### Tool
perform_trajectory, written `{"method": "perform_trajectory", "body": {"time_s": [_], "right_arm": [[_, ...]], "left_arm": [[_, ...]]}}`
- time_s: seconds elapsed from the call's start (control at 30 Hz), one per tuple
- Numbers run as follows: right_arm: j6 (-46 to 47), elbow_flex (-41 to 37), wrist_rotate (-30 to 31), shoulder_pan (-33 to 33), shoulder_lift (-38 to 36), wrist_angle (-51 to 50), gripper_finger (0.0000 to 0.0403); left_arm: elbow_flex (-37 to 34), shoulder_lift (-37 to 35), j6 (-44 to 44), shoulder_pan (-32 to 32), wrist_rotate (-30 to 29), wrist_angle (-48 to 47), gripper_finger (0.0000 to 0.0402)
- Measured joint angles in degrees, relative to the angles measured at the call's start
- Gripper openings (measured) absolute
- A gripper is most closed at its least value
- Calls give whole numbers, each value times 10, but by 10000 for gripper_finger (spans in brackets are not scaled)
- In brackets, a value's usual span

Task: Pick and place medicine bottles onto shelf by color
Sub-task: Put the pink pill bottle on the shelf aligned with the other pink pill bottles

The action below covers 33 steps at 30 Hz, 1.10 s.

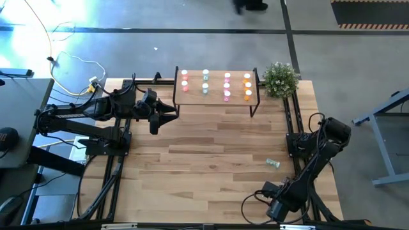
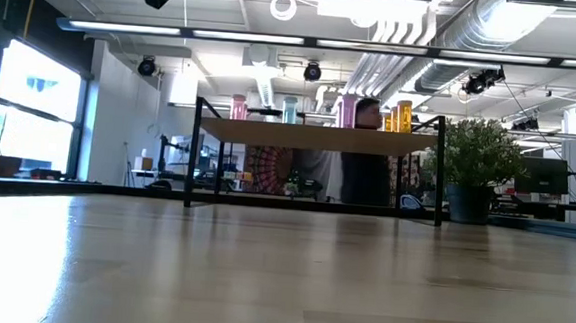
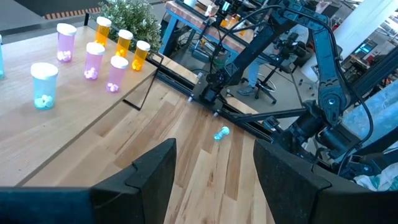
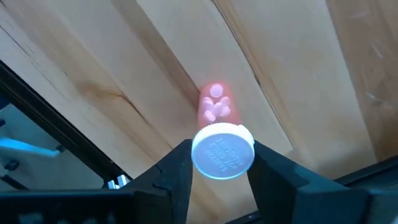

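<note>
Shelf [image 1: 217,99]: ten bottles; one green bottle [image 1: 273,163] lying on tabletop [image 1: 204,153].

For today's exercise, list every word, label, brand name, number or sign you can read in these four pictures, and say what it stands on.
No text can be read in any view.
White cap of the red bottle between the right gripper's fingers: raised lettering, too blurred to read.
Bottles on the shelf: no labels visible.
Green bottle lying on the table: too small to tell.

Bottles [image 1: 216,85] stand on the shelf [image 1: 217,99] — plant [image 1: 280,79] beside it, one bottle [image 1: 273,163] lying apart.
</note>
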Motion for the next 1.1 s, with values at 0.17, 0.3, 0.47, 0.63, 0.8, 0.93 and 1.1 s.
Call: {"method": "perform_trajectory", "body": {"time_s": [0.17,0.3,0.47,0.63,0.8,0.93,1.1], "right_arm": [[-2,0,8,0,0,4,129],[-4,0,24,0,-1,13,129],[-11,0,28,-2,-2,17,129],[-12,0,30,-2,-2,21,129],[-11,0,30,-2,-2,20,117],[-11,0,30,-2,-2,20,98],[-11,0,26,-2,-2,22,100]], "left_arm": [[0,0,0,0,0,0,204],[0,0,0,0,0,0,204],[0,0,0,0,-2,0,204],[0,0,0,0,-2,0,204],[0,0,0,0,-2,0,204],[0,0,1,0,-2,0,204],[0,0,2,0,-2,0,204]]}}
